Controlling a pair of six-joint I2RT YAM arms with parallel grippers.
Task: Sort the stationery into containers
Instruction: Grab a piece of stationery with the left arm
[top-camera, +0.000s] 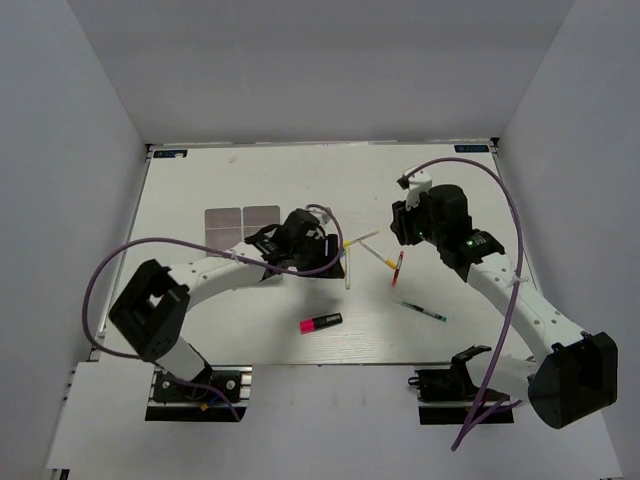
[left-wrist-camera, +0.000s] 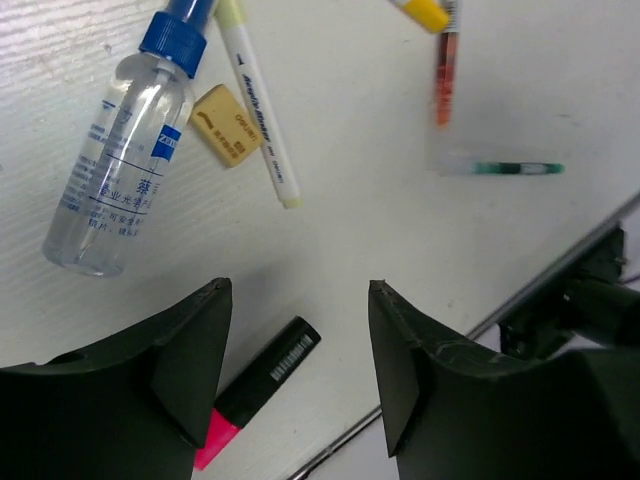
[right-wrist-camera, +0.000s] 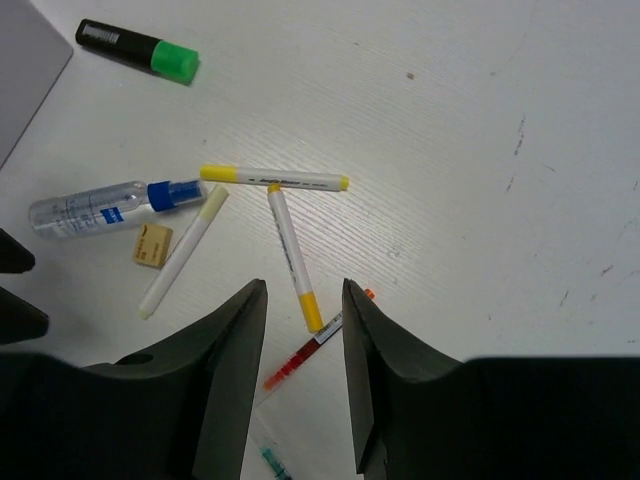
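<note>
Hovering left gripper (left-wrist-camera: 296, 290), jaws parted, empty, over pink-capped highlighter (left-wrist-camera: 265, 385); right gripper (right-wrist-camera: 303, 290) likewise parted, empty, above yellow-tipped pen (right-wrist-camera: 290, 250). Tray (top-camera: 243, 222) lies well apart. Hazard: red pen (right-wrist-camera: 296, 364) just beside may be pinched too.

White table (top-camera: 200, 180), pens (right-wrist-camera: 291, 250), highlighters (right-wrist-camera: 135, 48), bottle (left-wrist-camera: 120, 170), eraser (left-wrist-camera: 226, 124)

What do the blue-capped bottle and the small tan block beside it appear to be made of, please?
Bottle: probably clear, glossy plastic; see-through wall with bright highlights. Tan block: matte, likely a rubber eraser; dull surface, softened corners, printed mark. Neither is certain from looks alone.
</note>
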